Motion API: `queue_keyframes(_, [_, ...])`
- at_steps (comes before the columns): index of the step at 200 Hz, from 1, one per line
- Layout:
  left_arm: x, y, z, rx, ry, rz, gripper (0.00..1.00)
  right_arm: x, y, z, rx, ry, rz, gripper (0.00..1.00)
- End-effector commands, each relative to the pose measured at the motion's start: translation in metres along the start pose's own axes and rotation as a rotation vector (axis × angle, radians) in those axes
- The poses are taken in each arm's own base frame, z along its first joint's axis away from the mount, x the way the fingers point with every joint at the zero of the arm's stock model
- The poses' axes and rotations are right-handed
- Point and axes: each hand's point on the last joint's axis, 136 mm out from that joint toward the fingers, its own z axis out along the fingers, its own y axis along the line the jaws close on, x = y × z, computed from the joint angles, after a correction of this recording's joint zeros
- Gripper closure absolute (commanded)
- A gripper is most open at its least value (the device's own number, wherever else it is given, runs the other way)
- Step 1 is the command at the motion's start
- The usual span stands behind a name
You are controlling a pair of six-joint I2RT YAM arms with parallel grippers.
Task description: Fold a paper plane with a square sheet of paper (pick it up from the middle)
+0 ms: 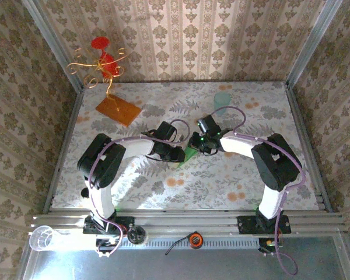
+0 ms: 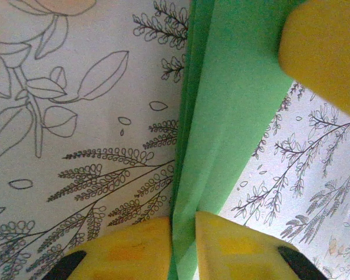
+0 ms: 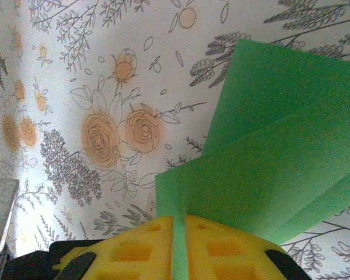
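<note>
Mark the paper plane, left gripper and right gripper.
paper plane [image 2: 221,146], left wrist view, middle of green fold
left gripper [image 2: 184,227], left wrist view, midway between fingertips
right gripper [image 3: 179,230], right wrist view, midway between fingertips

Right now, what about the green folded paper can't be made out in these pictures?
Top view: the green folded paper plane is mostly hidden under the left hand and right hand; its shape is unreadable.
Left wrist view: its ends run off the top and bottom edges; a blurred yellow pad covers one corner.
Right wrist view: the right edge cuts it off.
</note>
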Motion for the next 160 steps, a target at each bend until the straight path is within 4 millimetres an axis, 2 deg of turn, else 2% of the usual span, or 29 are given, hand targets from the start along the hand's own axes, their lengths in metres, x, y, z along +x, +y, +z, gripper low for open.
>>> queue_keyframes(1, [0.02,0.018,0.019,-0.061,0.074,-0.005,0.78,0.002,-0.018,0.004,0.059,0.004,-0.002,0.85])
queue_keyframes(160, [0.02,0.019,0.02,-0.064,0.077,-0.009,0.78,0.005,-0.053,0.01,0.153,0.015,0.049,0.86])
